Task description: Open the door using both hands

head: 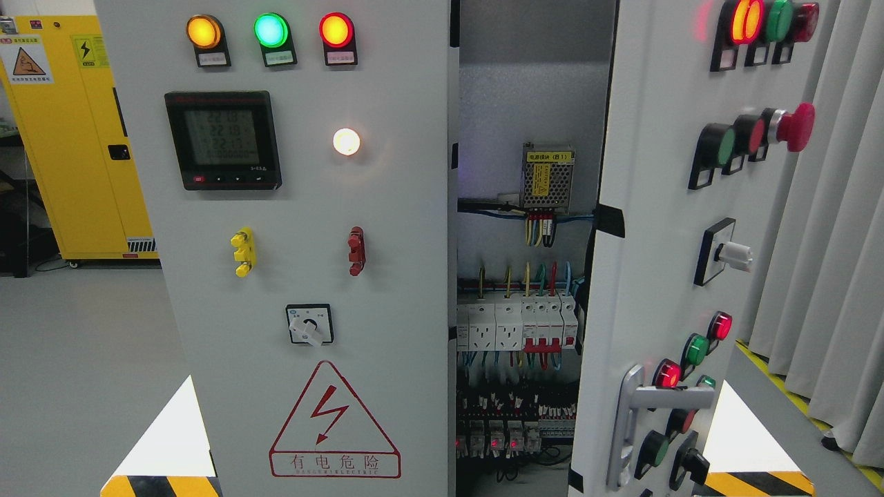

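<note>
A grey electrical cabinet fills the head view. Its left door (304, 207) is flush and closed, carrying three lit lamps, a digital meter (222, 140), a rotary switch (309, 325) and a red warning triangle (335, 424). The right door (649, 228) is swung partly outward, leaving a gap that shows the cabinet interior (525, 276) with a power supply, wiring and breakers (518, 324). A silver lever handle (635, 414) sits low on the right door, its lever pointing right. Neither robot hand nor arm shows anywhere in the picture.
A yellow safety cabinet (76, 138) stands at the far left on the grey floor (83, 359). Grey curtains (829, 241) hang at the right, behind the open door. Black-and-yellow hazard tape (760, 483) marks the floor near both lower corners.
</note>
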You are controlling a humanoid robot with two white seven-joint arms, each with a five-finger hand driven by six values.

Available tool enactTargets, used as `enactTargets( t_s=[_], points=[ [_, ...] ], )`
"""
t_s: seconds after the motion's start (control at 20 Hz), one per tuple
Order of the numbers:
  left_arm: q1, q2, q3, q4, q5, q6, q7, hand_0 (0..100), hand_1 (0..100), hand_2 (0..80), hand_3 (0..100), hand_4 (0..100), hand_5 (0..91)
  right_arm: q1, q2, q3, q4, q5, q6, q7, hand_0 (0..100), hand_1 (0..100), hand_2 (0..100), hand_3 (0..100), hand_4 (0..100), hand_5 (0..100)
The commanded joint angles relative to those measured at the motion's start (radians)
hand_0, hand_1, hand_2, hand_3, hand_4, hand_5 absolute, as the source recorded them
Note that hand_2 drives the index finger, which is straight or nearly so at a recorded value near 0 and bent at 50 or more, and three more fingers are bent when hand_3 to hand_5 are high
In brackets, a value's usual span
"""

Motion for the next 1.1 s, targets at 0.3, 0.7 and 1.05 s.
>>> enactTargets(
  t_s=[0.3,0.7,1.05],
  points=[
    [0.043,-0.024,0.003,-0.014,0.005,-0.005,0.0,12,56,0.0,0,0,0.0,0.002,-0.008,0.025,-0.001,0.003,0.003,-0.001,0,50,4,0,0,0],
    [0.183,0.031,0.004,-0.541,0.014,-0.011,-0.046,12,56,0.0,0,0,0.0,0.002,-0.008,0.028,0.0,0.006,0.003,0.001,0,50,4,0,0,0],
    [0.246,0.154,-0.003,-0.955,0.026,-0.031,-0.533,12,56,0.0,0,0,0.0,0.002,-0.009,0.032,0.0,0.009,0.01,-0.001,0,50,4,0,0,0]
  ],
)
